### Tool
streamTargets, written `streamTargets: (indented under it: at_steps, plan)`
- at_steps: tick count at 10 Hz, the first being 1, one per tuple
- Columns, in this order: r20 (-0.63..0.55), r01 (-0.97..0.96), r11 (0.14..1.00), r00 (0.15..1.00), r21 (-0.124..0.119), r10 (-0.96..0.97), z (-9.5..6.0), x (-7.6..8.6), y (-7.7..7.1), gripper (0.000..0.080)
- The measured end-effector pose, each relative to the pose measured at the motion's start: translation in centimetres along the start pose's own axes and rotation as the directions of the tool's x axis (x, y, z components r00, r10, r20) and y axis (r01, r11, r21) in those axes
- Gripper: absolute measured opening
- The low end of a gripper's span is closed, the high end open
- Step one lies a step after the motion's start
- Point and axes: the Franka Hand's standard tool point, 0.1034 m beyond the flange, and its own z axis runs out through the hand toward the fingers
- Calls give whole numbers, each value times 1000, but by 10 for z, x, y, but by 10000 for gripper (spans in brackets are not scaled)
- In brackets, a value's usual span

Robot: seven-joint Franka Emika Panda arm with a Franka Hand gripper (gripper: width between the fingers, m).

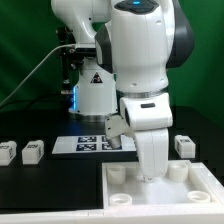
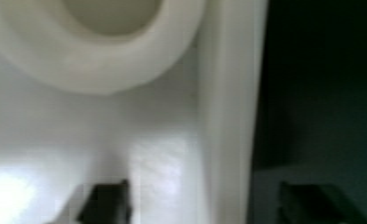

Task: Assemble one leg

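Plain green backdrop [image 1: 20,40], black tabletop [image 1: 40,190], soft even light

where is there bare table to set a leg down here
Bare table lies in the exterior view's lower left, bordered by the two legs, the marker board and the white panel. Crowded: the panel's middle, where the gripper hangs, open.

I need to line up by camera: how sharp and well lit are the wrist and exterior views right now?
Wrist view: out of focus throughout; the large flat white panel is washed out in one bright patch, its round socket soft-edged, the gripper's dark fingertips smeared. Exterior view: evenly lit, sharper, no strong glare, though the white robot arm blends into the panel.
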Motion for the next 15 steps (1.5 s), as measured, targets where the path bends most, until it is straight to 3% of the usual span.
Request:
streamTargets:
  at_steps: [1,2,9,10,13,15]
  plan:
    - [0,0,1000,1000,-1,0,-1,0,0,556]
    - [0,0,1000,1000,-2,0,-1,0,1,620]
    - [0,-2,1000,1000,-3,2,-1,0,1,649]
    - [2,-59,998,998,-11,59,-7,0,2,649]
    - [-7,-218,975,976,-44,218,-25,22,-3,649]
    - [-34,-536,842,844,-53,535,-29,50,-7,649]
